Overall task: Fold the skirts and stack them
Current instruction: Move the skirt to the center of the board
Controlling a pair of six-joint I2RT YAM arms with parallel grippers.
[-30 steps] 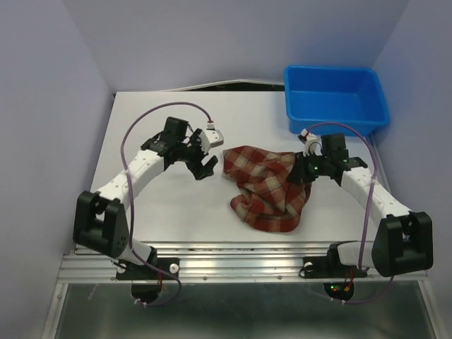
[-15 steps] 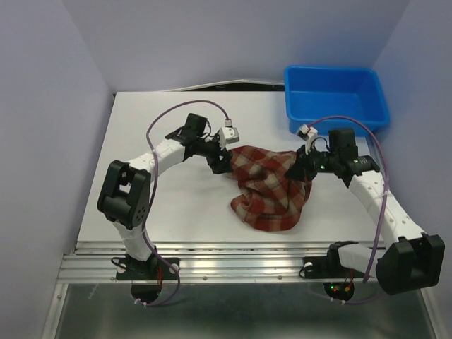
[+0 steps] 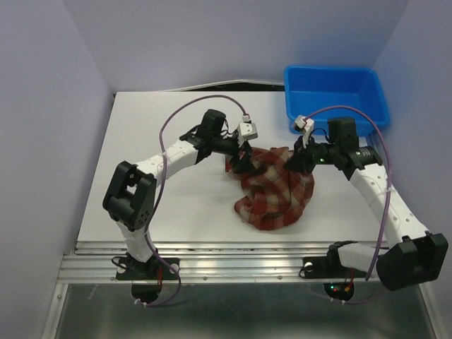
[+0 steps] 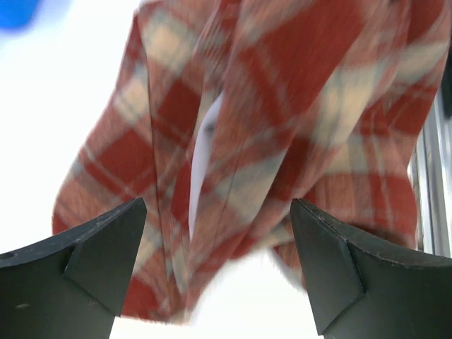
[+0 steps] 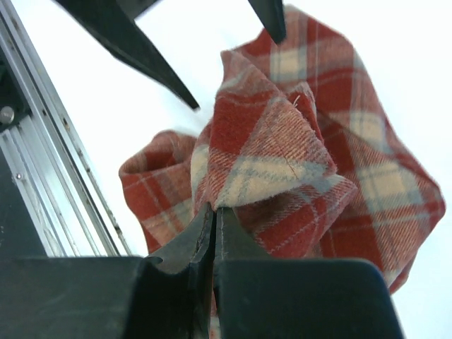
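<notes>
Here the plaid skirt (image 3: 274, 191) lay bunched in a heap on the white table (image 3: 162, 127), nearer the arm bases than the blue bin (image 3: 335, 99) and somewhat to its left. The right gripper (image 5: 214, 212), on the heap's bin side, had its jaws pinched tight on a raised fold of cloth. The left gripper (image 4: 215, 212), on the side away from the bin, stood with jaws spread wide at the skirt's edge, gripping nothing.

Pale lilac walls (image 3: 212, 42) enclose a white worktop (image 3: 162, 205) on three sides, evenly lit. A blue bin (image 3: 332, 69) sits upper right; an aluminium rail (image 3: 233, 261) runs along the bottom.
</notes>
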